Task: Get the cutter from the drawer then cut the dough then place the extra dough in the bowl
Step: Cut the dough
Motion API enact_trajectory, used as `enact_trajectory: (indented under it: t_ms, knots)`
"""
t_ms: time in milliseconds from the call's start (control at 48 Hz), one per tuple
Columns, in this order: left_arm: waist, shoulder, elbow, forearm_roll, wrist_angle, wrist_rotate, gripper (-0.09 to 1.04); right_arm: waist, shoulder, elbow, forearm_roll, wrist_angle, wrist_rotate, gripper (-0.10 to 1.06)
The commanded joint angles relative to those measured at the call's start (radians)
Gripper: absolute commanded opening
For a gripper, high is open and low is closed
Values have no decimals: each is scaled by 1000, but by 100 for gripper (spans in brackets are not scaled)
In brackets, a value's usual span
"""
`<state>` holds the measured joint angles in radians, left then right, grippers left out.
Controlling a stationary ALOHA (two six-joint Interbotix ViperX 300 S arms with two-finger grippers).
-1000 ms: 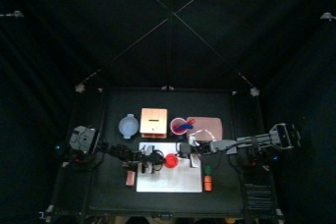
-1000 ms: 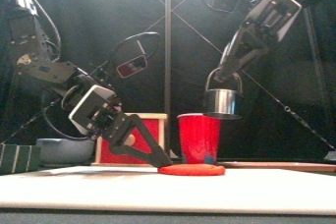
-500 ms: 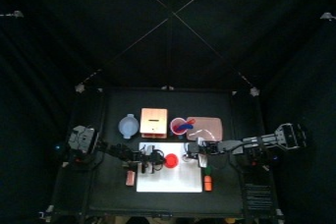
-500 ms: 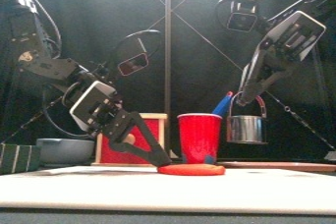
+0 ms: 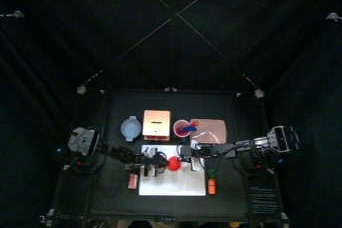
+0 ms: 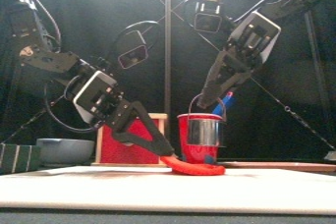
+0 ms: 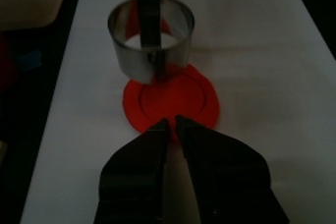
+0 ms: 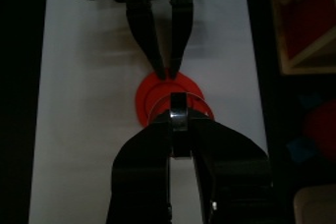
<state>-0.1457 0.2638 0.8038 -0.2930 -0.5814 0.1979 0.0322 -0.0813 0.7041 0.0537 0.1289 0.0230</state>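
Observation:
A flat red dough disc (image 5: pixel 175 162) lies on the white cutting board (image 5: pixel 181 187). My left gripper (image 7: pixel 174 122) is shut on the disc's near edge, which rides up a little at the dough (image 6: pixel 194 168) in the front view. The round metal cutter (image 7: pixel 151 36) stands upright over the far part of the dough (image 7: pixel 171 100). My right gripper (image 8: pixel 180 120) is shut on its wire handle from above. From the side, the right gripper (image 6: pixel 201 103) hangs in front of the red cup (image 6: pixel 199 144). Both grippers meet over the dough (image 8: pixel 160 98).
The blue-grey bowl (image 5: pixel 130 127) sits at the back left, beside the wooden box (image 5: pixel 158 122) with its red drawer front (image 6: pixel 128 147). A red cup (image 5: pixel 186 128) with toy knives and a pink tray (image 5: pixel 210 127) stand behind the board.
My right gripper carried the cutter from up on the right down and left to just above the dough. The left gripper stayed at the dough's edge, which now sits slightly raised.

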Motion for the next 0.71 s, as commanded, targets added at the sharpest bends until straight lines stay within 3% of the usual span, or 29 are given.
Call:
enact_trajectory:
  t_ms: [21,708]
  knots:
    - [3,-41,2,0,-11,0,60,5,8,-43,3,-3,0,44]
    - [15,-78,61,-18,-58,0,60,21,92,-98,23,-6,-2,44]
